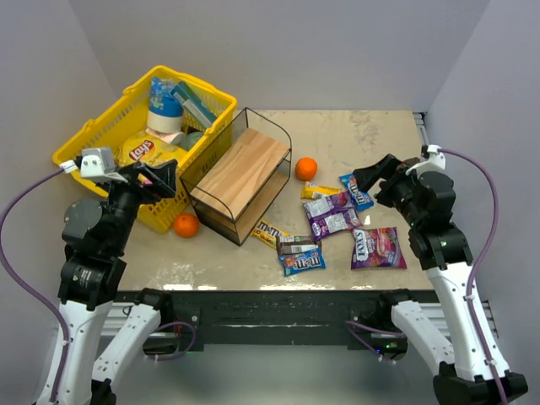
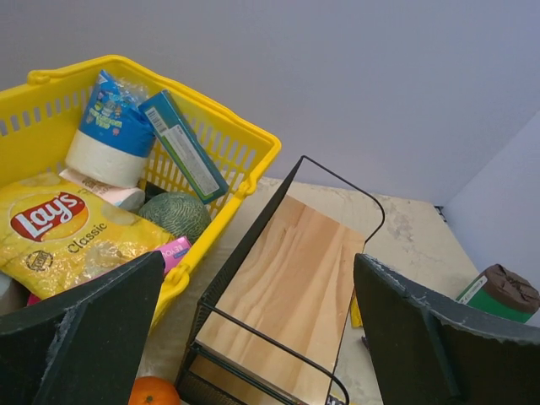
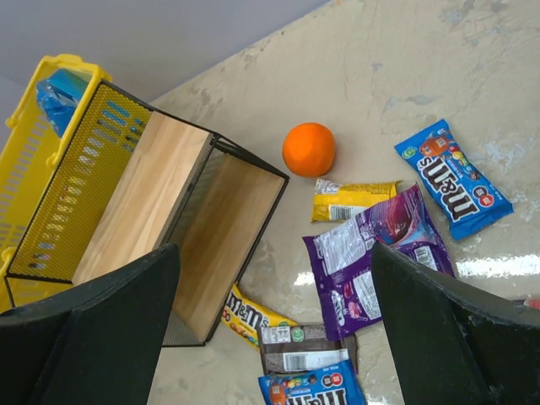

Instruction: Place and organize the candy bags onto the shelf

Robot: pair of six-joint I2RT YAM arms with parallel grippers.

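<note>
Right gripper (image 1: 371, 175) hangs wide open and empty beside the small glossy candy bags (image 1: 331, 213) strewn on the beige tabletop (image 1: 363, 135), clearly the nearer arm, with the black wire-and-wood shelf (image 1: 240, 173) off to their left

A robot test lab: plain grey partition walls (image 1: 295, 51) enclose a small stained beige tabletop (image 1: 371, 135) with bolted arms.
</note>
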